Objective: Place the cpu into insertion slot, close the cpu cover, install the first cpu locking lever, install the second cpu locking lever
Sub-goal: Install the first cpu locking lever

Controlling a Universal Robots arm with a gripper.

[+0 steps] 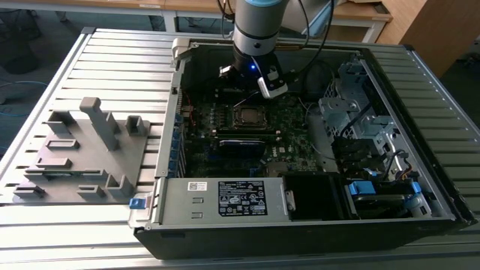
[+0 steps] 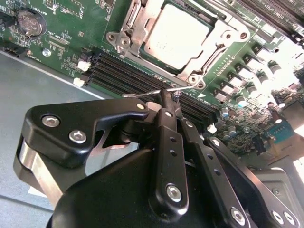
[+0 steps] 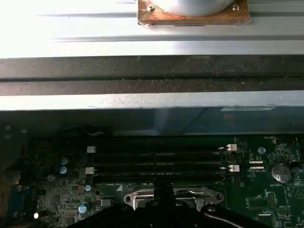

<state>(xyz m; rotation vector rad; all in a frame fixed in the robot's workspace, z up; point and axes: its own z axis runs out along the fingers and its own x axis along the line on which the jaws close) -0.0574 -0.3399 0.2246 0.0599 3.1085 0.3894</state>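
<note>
Beside the closed cpu cover [image 2: 137, 38] framing the cpu [image 2: 176, 34], the gripper [image 2: 164, 98] holds its fingers [image 2: 167, 124] together against a locking lever [image 2: 140, 93], apparently to press it.

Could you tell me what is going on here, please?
The arm's gripper is inside an open computer case, closed and resting against a thin wire lever beside the cpu. The cpu already sits in its slot with the cover lowered over it. Whether the lever is latched cannot be told.
</note>
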